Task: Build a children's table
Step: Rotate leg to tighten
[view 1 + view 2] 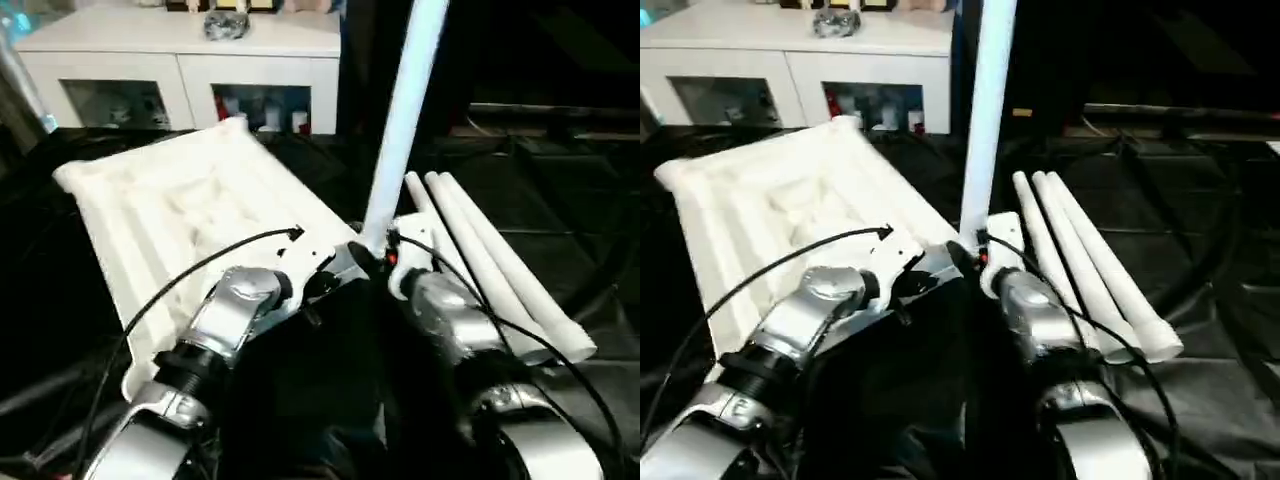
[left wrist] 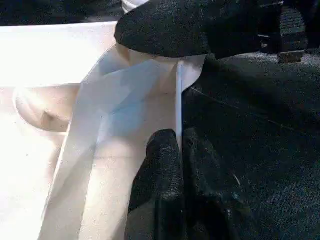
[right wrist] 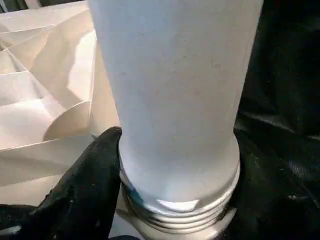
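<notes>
Couldn't make out any brand, label or readable writing anywhere. Nearest: left gripper (image 2: 177, 165) pinched shut on the thin rim of the white table top (image 1: 170, 215), right at its near right corner. Right gripper (image 1: 375, 262) just beside it, black fingers (image 3: 87, 185) spread around the base of an upright white leg (image 1: 405, 110), one finger pressed against the tube; threaded end of that leg sat at the corner socket, can't tell how far in. Table top itself lay upside down on the black floor covering (image 1: 590, 200), ribbed underside up, tilted a bit, stretching away toward the far left. Three more white tube legs (image 1: 495, 270) lay side by side on the black covering, just right of that corner, the leftmost slightly apart from the other two. Farthest back: white glass-door cabinet (image 1: 180, 60), some small red and blue stuff behind the glass, too blurry to name, plus a crumpled greyish thing (image 1: 225, 25) on top.
</notes>
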Available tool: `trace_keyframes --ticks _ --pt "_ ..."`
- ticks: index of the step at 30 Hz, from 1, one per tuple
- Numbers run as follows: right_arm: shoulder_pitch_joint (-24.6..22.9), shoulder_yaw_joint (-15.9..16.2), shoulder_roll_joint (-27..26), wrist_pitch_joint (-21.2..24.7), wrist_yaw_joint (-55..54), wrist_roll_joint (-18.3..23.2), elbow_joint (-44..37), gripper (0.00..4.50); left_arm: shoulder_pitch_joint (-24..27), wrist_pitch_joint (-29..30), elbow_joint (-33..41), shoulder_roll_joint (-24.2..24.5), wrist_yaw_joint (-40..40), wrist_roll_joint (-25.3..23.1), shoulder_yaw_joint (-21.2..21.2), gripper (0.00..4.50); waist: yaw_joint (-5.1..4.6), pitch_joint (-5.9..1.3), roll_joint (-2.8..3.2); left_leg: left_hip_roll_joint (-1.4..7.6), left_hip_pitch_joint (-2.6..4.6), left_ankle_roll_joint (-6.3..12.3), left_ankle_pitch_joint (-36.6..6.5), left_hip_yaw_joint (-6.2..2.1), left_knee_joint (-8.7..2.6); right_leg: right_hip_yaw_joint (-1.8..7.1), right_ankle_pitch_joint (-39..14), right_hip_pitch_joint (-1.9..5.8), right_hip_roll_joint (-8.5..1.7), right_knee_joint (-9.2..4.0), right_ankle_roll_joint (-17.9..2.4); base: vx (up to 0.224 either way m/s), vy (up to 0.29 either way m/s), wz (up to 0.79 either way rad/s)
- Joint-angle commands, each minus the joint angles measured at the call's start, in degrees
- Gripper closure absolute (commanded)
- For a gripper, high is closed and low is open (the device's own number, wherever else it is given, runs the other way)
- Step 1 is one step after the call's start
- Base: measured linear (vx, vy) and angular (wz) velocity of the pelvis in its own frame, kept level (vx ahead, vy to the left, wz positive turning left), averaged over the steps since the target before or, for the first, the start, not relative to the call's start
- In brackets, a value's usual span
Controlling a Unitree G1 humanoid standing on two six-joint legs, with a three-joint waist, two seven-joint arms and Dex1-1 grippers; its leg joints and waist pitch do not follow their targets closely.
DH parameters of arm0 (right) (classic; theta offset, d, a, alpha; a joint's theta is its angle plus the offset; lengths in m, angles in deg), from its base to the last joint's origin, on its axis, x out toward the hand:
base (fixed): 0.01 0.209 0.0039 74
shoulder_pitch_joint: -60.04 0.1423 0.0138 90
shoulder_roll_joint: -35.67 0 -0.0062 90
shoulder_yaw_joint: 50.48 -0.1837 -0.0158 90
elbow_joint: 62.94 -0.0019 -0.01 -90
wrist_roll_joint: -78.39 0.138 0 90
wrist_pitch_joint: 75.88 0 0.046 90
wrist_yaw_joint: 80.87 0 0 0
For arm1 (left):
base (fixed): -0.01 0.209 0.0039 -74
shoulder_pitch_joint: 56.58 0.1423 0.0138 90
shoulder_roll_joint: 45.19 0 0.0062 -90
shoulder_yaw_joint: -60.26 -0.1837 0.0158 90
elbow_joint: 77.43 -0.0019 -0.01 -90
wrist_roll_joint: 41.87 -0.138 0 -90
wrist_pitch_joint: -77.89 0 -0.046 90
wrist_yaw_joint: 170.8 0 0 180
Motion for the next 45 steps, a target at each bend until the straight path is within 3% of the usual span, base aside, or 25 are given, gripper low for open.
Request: trace_keyframes --ticks 1,9,17,21,26,30,36,45 --pt "-0.7 3.1 -5.6 2.0 6.0 0.8 3.2 1.03 -1.4 -2.6 0.7 -2.1 0.3 0.2 -1.9 4.50 0.12 -2.63 0.06 1.49 0.06 0.53 -18.0 -0.81 -4.33 3.08 -19.0 1.64 -4.32 -5.73 -8.8 0.000 0.000 0.00" --pt "-0.1 5.1 -0.8 -0.6 12.2 -1.1 0.4 0.59 1.0 -6.3 3.5 2.0 7.2 1.3 -2.5 4.50 0.26 -2.92 -0.04 1.42 -0.47 1.93 -14.0 -0.57 -4.09 3.17 -16.1 2.01 -4.43 -5.44 -9.6 0.000 0.000 0.00" --pt "-4.0 7.7 9.2 0.8 27.8 -0.3 -10.7 0.59 4.1 -8.5 7.3 6.8 16.3 3.9 -2.9 4.50 1.15 -3.42 0.27 1.85 -0.38 4.24 -8.0 -0.27 -3.48 3.21 -2.4 2.02 -3.94 -3.72 -13.5 0.000 0.000 0.00" --pt "-6.2 9.2 13.4 2.5 35.4 1.2 -16.4 0.59 5.3 -8.6 9.6 8.7 20.4 5.5 -2.8 4.50 1.70 -3.59 0.16 1.75 -0.74 5.63 -6.2 -0.14 -3.09 3.10 1.6 2.44 -3.89 -3.30 -14.1 0.000 0.000 0.00" --pt "-8.4 10.4 17.0 4.1 41.2 2.3 -21.3 0.59 6.7 -9.4 11.3 11.0 24.0 6.4 -3.1 4.50 2.03 -3.43 0.11 1.75 -0.87 5.70 -7.3 -0.10 -3.03 3.08 -1.0 2.26 -3.96 -3.52 -13.4 0.000 0.000 0.00" --pt "-9.0 10.9 18.1 5.3 43.3 2.9 -23.0 0.89 7.7 -9.4 12.7 12.8 26.9 7.4 -3.2 4.50 2.06 -3.32 0.08 1.84 -0.75 4.64 -8.8 -0.16 -3.20 3.14 -4.6 2.14 -4.00 -3.80 -12.8 0.000 0.000 0.00" --pt "-9.9 11.9 18.4 6.8 44.5 2.8 -24.9 1.59 8.6 -9.6 13.2 14.1 28.5 7.2 -3.5 4.50 2.14 -3.38 -0.03 1.75 -0.74 4.50 -7.7 -0.15 -3.09 3.18 -4.1 2.10 -3.90 -3.66 -12.7 0.000 0.000 0.00" --pt "-11.5 13.2 16.9 8.3 43.6 2.7 -25.3 1.79 8.2 -9.7 11.9 13.3 25.9 6.3 -2.9 4.50 2.20 -3.46 -0.18 1.73 -0.79 4.60 -6.8 -0.12 -2.96 3.19 -3.4 2.07 -3.94 -3.46 -12.6 0.000 0.000 0.00"
